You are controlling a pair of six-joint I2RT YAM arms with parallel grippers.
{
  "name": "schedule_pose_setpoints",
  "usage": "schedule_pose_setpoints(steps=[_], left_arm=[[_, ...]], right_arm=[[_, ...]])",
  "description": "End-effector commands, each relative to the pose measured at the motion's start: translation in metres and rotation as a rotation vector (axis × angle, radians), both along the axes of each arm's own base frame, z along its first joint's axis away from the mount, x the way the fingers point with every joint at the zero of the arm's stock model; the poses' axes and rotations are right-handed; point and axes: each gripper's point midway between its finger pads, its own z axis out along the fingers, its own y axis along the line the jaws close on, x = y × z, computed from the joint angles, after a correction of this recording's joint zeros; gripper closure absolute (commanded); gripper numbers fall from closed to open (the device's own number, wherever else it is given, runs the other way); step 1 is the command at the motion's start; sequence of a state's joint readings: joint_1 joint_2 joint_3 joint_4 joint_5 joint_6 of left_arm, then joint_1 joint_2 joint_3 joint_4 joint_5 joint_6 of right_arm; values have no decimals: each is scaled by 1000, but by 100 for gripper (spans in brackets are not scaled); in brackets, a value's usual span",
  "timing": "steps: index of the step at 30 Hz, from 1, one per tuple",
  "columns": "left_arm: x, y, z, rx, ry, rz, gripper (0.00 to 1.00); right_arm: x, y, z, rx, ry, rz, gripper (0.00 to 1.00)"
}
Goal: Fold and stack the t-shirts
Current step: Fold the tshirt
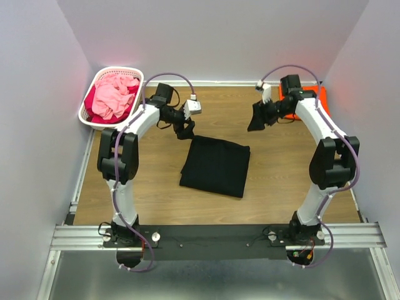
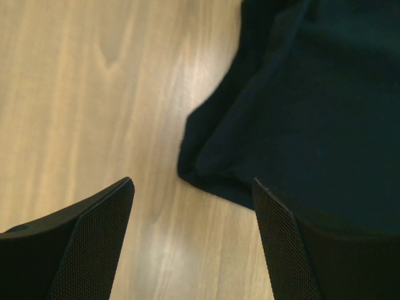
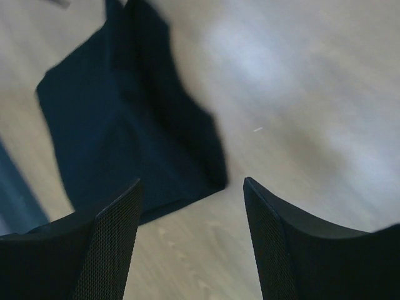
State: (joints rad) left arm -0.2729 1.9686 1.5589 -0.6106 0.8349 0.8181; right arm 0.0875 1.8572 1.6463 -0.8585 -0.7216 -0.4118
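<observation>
The black t-shirt [image 1: 216, 165] lies folded into a rough rectangle in the middle of the table. It also shows in the left wrist view [image 2: 312, 106] and the right wrist view [image 3: 119, 131]. The orange t-shirt [image 1: 320, 95] lies at the far right, mostly hidden behind the right arm. My left gripper [image 1: 185, 131] is open and empty, just above the black shirt's far left corner. My right gripper [image 1: 255, 120] is open and empty, above bare wood beyond the shirt's far right corner.
A white lattice basket [image 1: 89, 116] holding pink and red cloth [image 1: 112, 95] stands at the far left corner. White walls close the table on three sides. A metal rail [image 1: 212, 234] runs along the near edge.
</observation>
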Motion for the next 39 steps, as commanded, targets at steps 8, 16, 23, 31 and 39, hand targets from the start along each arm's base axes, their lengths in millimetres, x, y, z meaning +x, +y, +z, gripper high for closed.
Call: schedule_pose_setpoints(steps=[8,16,23,31,39], left_arm=[[-13,-10,-22,-27,72,-134,16],[-19,-26,-38,-20,98,-180,22],[-20,-32,-50,-12,131,-175,36],[-26,-19,-44,35,156,-151,89],[-30,18,-32,132,171,-58,100]], right_arm=[[-45,20,-67,62,176,147,30],[-64,30,-85,54,215,205,29],[-80,34,-97,41,247,238,28],[-76,28,-92,-12,220,212,74],[-68,5,-69,-152,129,141,99]])
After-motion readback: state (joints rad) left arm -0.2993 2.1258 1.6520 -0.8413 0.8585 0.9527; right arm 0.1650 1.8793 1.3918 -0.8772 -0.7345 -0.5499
